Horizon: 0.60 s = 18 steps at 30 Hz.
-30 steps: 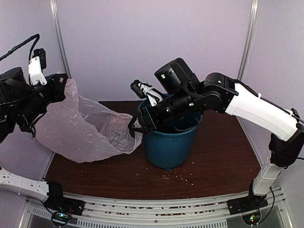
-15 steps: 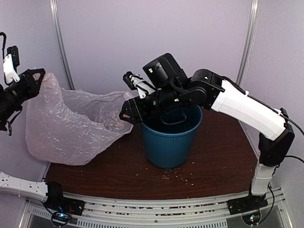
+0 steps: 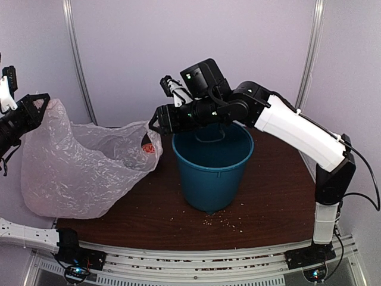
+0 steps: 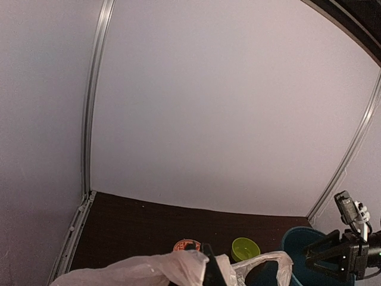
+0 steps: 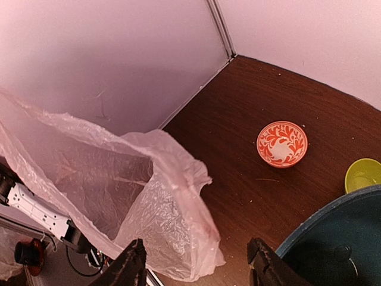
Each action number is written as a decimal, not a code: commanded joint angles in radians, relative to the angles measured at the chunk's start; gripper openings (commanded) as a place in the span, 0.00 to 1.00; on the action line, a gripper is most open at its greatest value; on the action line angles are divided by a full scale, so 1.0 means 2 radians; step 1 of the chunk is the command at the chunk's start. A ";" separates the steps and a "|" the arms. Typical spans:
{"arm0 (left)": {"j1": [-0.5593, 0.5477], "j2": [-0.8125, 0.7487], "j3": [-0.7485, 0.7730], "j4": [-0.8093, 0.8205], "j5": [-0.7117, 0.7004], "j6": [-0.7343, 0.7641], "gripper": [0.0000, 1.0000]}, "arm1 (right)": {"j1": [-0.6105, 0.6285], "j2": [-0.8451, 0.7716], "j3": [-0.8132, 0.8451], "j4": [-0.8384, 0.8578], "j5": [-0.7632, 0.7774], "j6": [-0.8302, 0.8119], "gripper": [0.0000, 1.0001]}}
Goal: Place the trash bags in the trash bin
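Observation:
The pale-pink trash bag [image 3: 83, 173] hangs spread out at the left, its bottom hanging above the table. My left gripper [image 3: 37, 102] is raised at the far left and shut on the bag's upper edge; the left wrist view shows the film bunched [image 4: 149, 271] around one dark finger of the gripper [image 4: 209, 265]. The teal trash bin [image 3: 211, 173] stands upright at the centre, right of the bag. My right gripper [image 3: 156, 124] hovers by the bag's right edge, left of the bin's rim. In the right wrist view the right gripper [image 5: 199, 265] is partly open above the bag [image 5: 119, 190], holding nothing.
An orange patterned bowl [image 5: 282, 143] and a lime-green bowl [image 5: 363, 174] sit on the dark wood table behind the bag and bin. Crumbs [image 3: 220, 221] lie in front of the bin. Walls close in at the back and both sides.
My left gripper has pulled the bag's top edge further left. My right gripper has moved toward the back, rising only slightly, and the bag's right edge moved with it.

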 commanded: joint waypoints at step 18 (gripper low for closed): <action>0.002 -0.005 0.009 -0.017 -0.013 -0.018 0.00 | -0.012 0.051 -0.020 0.053 -0.107 0.025 0.56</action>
